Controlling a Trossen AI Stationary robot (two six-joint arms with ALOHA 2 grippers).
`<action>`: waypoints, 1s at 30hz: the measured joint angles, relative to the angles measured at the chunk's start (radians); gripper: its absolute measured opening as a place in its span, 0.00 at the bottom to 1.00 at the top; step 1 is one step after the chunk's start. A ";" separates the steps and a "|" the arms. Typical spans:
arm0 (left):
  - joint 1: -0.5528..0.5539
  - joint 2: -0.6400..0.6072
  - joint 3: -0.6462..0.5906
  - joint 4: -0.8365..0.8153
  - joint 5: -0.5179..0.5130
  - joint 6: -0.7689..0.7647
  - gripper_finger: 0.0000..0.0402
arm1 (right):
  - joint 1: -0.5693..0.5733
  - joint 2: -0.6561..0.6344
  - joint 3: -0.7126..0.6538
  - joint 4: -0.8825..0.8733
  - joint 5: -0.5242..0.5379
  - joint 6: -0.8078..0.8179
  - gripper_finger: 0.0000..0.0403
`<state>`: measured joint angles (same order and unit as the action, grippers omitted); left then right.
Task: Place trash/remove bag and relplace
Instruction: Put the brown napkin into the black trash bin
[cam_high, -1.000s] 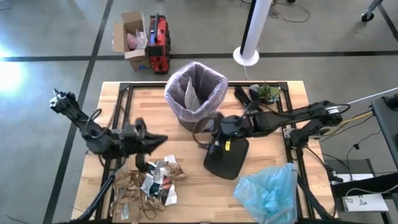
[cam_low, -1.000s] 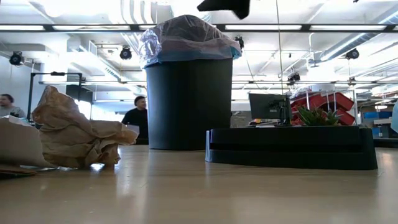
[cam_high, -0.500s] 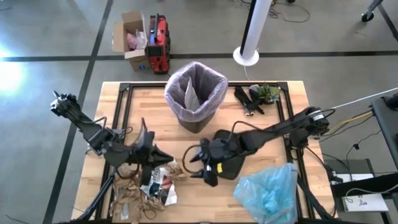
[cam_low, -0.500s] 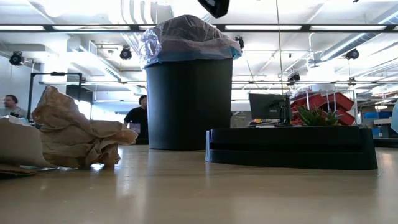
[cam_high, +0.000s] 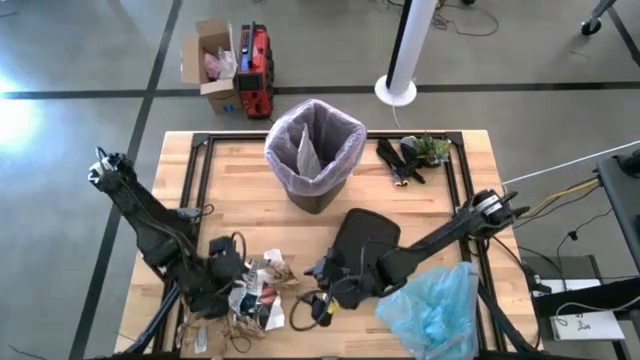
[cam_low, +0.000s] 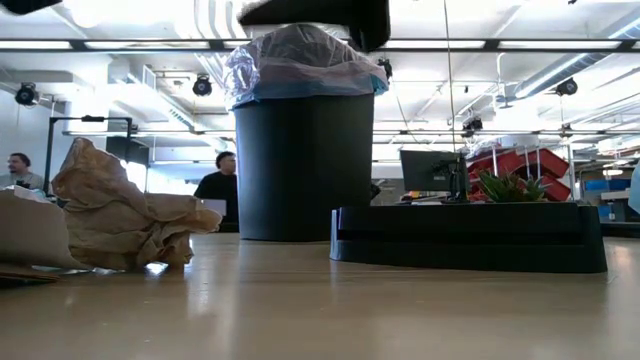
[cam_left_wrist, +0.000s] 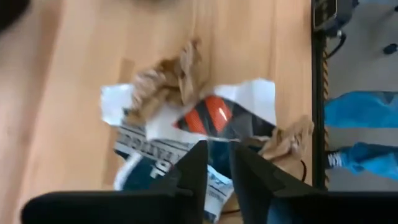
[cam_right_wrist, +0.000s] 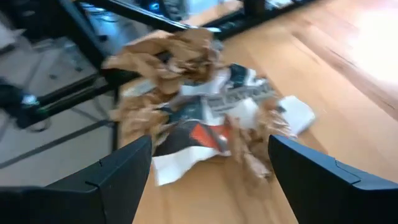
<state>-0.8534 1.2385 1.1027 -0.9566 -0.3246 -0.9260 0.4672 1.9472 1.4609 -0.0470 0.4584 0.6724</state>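
The trash (cam_high: 252, 296) is a heap of crumpled brown paper, white scraps and printed wrappers at the table's near left; it also shows in the left wrist view (cam_left_wrist: 193, 124) and the right wrist view (cam_right_wrist: 199, 106). My left gripper (cam_high: 238, 274) hangs over the heap's far left side and points down at it, its fingers (cam_left_wrist: 198, 163) a narrow gap apart. My right gripper (cam_high: 312, 290) stands wide open just right of the heap and faces it (cam_right_wrist: 208, 168). The pale pink bag (cam_high: 315, 140) lines the black bin (cam_low: 300, 160).
A flat black lid (cam_high: 365, 240) lies right of centre. A crinkly light blue bag (cam_high: 435, 305) sits at the near right corner. A black-and-green clump (cam_high: 415, 150) lies at the far right. People show in the room beyond the table.
My left gripper has moved down and toward the table's near edge, tipping from nearly level to point down over the trash. My right gripper has swung from beside the bin toward the near edge and left, sinking, and now faces the heap.
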 joint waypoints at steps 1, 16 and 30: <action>-0.014 0.004 -0.017 0.013 -0.001 -0.021 0.18 | -0.002 0.020 0.012 0.000 0.002 0.008 0.77; -0.189 0.041 -0.103 0.015 -0.007 -0.351 0.35 | -0.051 0.404 0.503 -0.315 -0.023 -0.100 0.77; -0.211 0.085 -0.105 0.048 -0.034 -0.423 0.36 | -0.126 0.555 0.679 -0.543 -0.129 0.005 0.49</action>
<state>-1.0641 1.3235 0.9977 -0.9089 -0.3582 -1.3491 0.3412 2.5021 2.1397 -0.5905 0.3294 0.6771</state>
